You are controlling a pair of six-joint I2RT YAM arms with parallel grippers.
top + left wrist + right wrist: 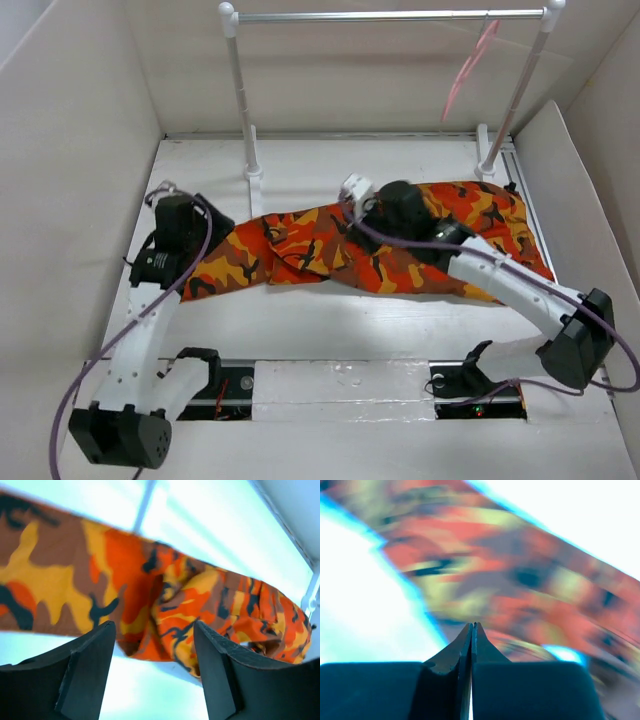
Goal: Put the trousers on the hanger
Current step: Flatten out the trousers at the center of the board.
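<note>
The camouflage trousers (300, 245) lie flat across the middle of the table, running from left to right. The pink hanger (468, 68) hangs from the rail at the back right, far from both grippers. My left gripper (216, 230) is open at the left end of the trousers; in the left wrist view its fingers (90, 670) stand wide apart well above the cloth (165, 595), with nothing between them. My right gripper (373, 222) is over the middle of the trousers. In the right wrist view its jaws (472, 626) are pressed together, with the blurred cloth (520, 580) beyond the tips.
A metal rail (390, 15) on two white posts (243, 100) spans the back of the table. White walls (70, 150) enclose the table on the left, right and back. A dark slot with cables (470, 385) runs along the near edge.
</note>
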